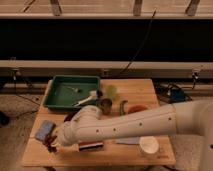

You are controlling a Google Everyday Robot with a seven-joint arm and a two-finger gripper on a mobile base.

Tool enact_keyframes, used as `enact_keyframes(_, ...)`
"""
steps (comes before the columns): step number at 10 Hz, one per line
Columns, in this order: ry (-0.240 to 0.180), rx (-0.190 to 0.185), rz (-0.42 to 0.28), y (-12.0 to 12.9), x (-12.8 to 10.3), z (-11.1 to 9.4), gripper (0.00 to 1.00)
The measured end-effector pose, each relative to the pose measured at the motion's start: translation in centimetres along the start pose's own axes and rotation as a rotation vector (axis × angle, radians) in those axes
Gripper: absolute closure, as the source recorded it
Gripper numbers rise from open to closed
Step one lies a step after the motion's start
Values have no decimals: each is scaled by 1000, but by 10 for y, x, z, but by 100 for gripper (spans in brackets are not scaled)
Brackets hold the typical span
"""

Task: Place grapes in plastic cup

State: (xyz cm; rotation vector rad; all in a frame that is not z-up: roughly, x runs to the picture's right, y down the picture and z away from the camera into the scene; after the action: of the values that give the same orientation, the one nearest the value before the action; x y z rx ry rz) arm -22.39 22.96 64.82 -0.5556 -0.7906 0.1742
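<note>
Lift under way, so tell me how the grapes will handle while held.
Probably floppy: the grapes are a bunch of small berries, so they may dangle or shed one. Likely soft, so a hard squeeze could crush them. The gripper is shut, holding them up beside the sponge.

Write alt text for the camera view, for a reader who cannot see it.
A white robot arm reaches across a wooden table, its closed gripper holding the grapes up by the front-left edge, beside a blue sponge. The yellow-green plastic cup stands farther back, right of a green tray.
</note>
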Motion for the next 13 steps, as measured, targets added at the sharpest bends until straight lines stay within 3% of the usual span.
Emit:
enact_keyframes(3,-39,40,31,-1,18,-45,97)
enact_keyframes(7,-29,99,112,-15,60,-84,97)
enact_keyframes(9,-26,155,179,-44,86,-104,97)
enact_keyframes(13,-9,231,279,-90,130,-133,97)
